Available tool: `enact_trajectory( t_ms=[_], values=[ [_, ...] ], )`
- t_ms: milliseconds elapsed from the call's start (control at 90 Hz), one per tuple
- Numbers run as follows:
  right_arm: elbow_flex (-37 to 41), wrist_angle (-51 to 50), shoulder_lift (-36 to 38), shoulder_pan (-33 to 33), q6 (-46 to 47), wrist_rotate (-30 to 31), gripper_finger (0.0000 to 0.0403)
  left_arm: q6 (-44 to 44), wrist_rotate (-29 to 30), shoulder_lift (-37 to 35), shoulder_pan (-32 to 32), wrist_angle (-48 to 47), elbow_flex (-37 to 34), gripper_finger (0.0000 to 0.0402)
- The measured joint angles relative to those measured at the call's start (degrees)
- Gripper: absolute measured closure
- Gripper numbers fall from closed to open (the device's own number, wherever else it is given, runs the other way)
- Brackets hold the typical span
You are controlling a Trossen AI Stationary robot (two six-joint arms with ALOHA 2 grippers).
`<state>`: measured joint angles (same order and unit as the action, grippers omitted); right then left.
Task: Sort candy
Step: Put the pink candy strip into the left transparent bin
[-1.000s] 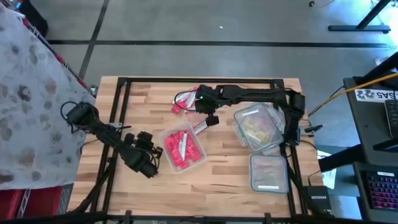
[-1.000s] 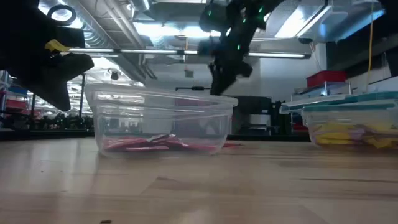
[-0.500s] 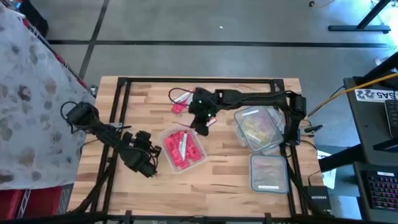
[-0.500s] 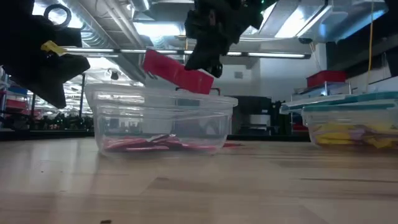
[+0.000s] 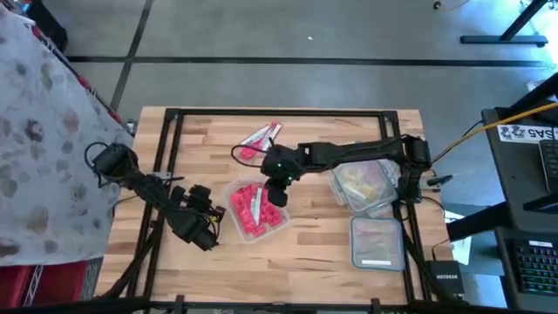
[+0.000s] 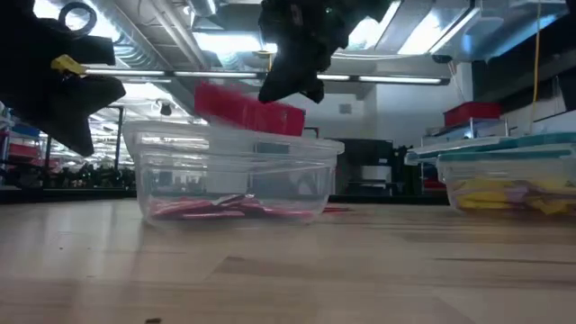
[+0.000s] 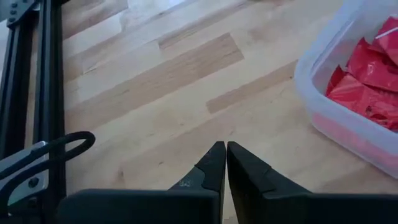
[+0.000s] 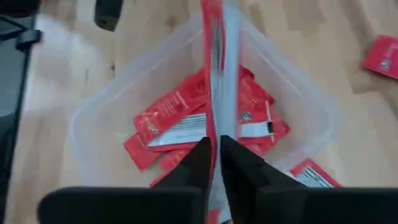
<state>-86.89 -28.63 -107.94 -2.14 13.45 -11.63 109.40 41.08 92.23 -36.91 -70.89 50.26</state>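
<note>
A red candy was pinched edge-on between the closed fingers of the right gripper, held in the air above the rim of the clear tub near the table's middle. In the low view the piece hung tilted just over the tub. More red candies lay flat in the tub, some with white label panels; print too small to read. A few loose red pieces lay on the table behind it. The right arm reached across from the right side, past a tub of yellow candy and another tub nearer the front. The left gripper hovered low just beside the red tub, fingers shut, empty. A box at the table's right front corner read NETGEAR.
</note>
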Motion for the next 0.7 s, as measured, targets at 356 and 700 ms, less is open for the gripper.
enact_trajectory(
  t_ms=[356, 700],
  values=[
    [-2.8, -4.5, 0.9, -0.8, -16.3, -3.2, 0.0239, 0.1, 0.0, 0.0, 0.0, 0.0, 0.0, 0.0402],
    [-3.5, -16.6, 0.0, -3.5, -44.8, 25.9, 0.0256, 0.1, 1.9, 0.0, 0.1, -0.1, 0.0, 0.0402]
  ],
)
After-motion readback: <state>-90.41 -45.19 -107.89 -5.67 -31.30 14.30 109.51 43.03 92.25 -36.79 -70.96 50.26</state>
